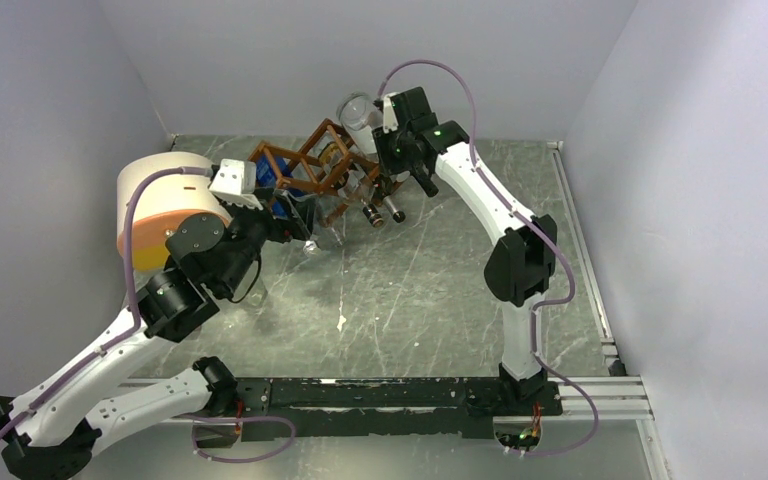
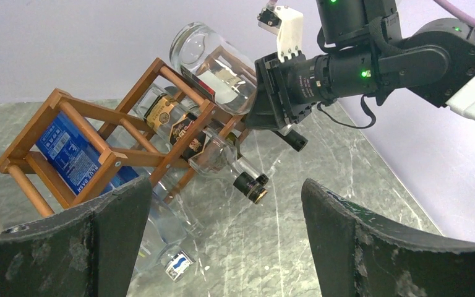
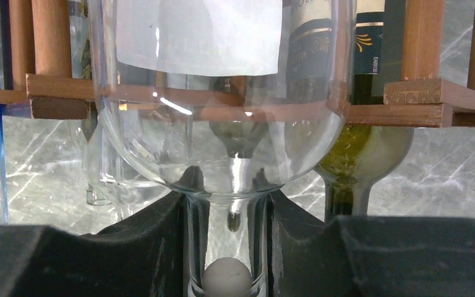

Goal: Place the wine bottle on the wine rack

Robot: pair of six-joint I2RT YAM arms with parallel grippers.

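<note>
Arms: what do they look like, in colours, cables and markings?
They match. The left arm and right arm have white links, round black joints and a lilac cable running alongside. Green lights glow on the right wrist, which also carries a white block. The left gripper has broad black fingers, scuffed grey.

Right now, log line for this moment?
right gripper: shut on clear bottle neck | clear bottle: on wine rack top | left gripper: open, empty
</note>
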